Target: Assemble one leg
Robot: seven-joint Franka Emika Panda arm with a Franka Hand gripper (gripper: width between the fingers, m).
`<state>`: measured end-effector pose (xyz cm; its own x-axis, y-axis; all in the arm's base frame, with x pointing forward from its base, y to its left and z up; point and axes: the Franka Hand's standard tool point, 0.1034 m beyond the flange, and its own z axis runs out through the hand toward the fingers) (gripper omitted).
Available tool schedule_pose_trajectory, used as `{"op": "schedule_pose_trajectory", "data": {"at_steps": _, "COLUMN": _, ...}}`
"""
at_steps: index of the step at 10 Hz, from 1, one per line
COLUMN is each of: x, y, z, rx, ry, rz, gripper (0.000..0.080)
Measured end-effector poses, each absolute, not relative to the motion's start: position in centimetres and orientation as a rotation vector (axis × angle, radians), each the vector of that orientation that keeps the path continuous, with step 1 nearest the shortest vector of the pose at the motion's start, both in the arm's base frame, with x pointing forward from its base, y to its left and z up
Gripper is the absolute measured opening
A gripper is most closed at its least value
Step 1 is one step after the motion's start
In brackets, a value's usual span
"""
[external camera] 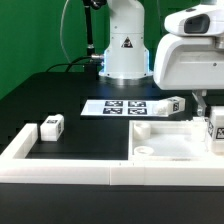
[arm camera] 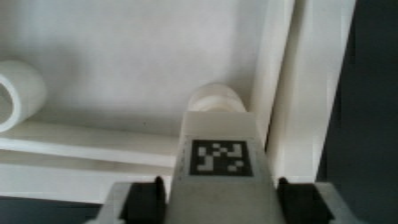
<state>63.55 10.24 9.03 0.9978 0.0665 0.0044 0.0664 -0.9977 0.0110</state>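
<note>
Hand (arm camera: 217, 195): closing on the leg (arm camera: 217, 140), tagged face toward the wrist camera. Dark fingers (arm camera: 153, 190) cut off by the frame edge. Leg tip: over the white panel (external camera: 165, 142), just beside its raised edge; whether it touches cannot be told. Panel hole (arm camera: 15, 95): partly cropped. Second leg (external camera: 176, 103): at the marker board (external camera: 120, 107). Third leg (external camera: 52, 126): well apart, at the exterior view's left. White rail (external camera: 60, 172): along the black desk (external camera: 50, 100) front. Green backdrop (external camera: 30, 30).
</note>
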Motion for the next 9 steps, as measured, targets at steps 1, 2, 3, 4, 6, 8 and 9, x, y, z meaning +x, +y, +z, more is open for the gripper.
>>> {"op": "schedule_pose_trajectory", "data": {"at_steps": 1, "x": 63.55, "y": 10.24, "z": 9.03, "rx": 3.13, "ry": 0.091, "rz": 0.007, "gripper": 0.0285}}
{"op": "schedule_pose_trajectory", "data": {"at_steps": 2, "x": 63.55, "y": 10.25, "z": 9.03, "rx": 3.131, "ry": 0.078, "rz": 0.007, "gripper": 0.0285}}
{"op": "schedule_pose_trajectory", "data": {"at_steps": 3, "x": 63.55, "y": 10.26, "z": 9.02, "rx": 3.132, "ry": -0.03, "rz": 0.009, "gripper": 0.0285}}
{"op": "schedule_pose_trajectory", "data": {"at_steps": 4, "x": 63.52, "y": 10.23, "z": 8.97, "rx": 3.136, "ry": -0.236, "rz": 0.028, "gripper": 0.0285}}
{"op": "schedule_pose_trajectory", "data": {"at_steps": 6, "x": 63.34, "y": 10.2, "z": 8.95, "rx": 3.108, "ry": -0.642, "rz": 0.074, "gripper": 0.0285}}
{"op": "schedule_pose_trajectory", "data": {"at_steps": 8, "x": 63.36, "y": 10.31, "z": 8.89, "rx": 3.056, "ry": -0.968, "rz": 0.12, "gripper": 0.0285}}
{"op": "schedule_pose_trajectory", "data": {"at_steps": 9, "x": 63.29, "y": 10.57, "z": 8.87, "rx": 2.992, "ry": -1.195, "rz": 0.117, "gripper": 0.0285}}
